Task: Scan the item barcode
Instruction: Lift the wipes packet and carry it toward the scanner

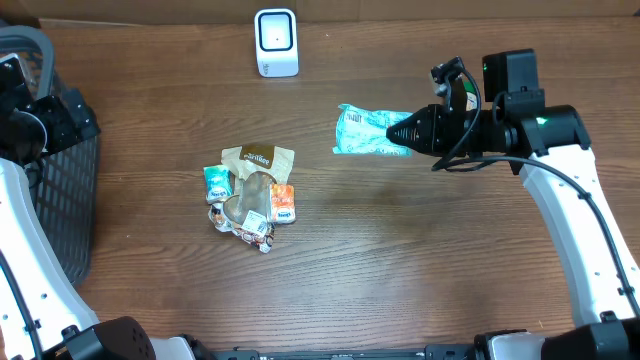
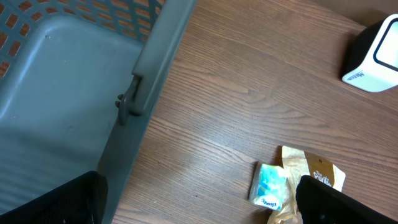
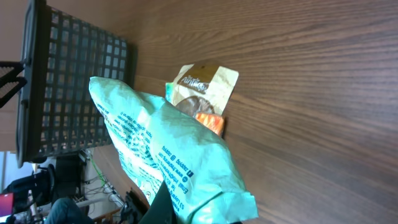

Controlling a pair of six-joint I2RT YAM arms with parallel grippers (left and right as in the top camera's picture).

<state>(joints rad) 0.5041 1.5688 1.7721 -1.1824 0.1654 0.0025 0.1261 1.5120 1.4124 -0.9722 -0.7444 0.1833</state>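
wood table (image 1: 400,260) bears mesh basket (image 1: 75,190); right end effector (image 1: 407,133) pinches teal bag (image 1: 362,131).

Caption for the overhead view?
Right pincer shut on a mint-green packet, right of the white scanner; snack pile sits mid-table.

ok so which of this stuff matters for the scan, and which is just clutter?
In the job:
teal packet, clamped in the right gripper
white scanner

Lying about:
snack pile
grey basket
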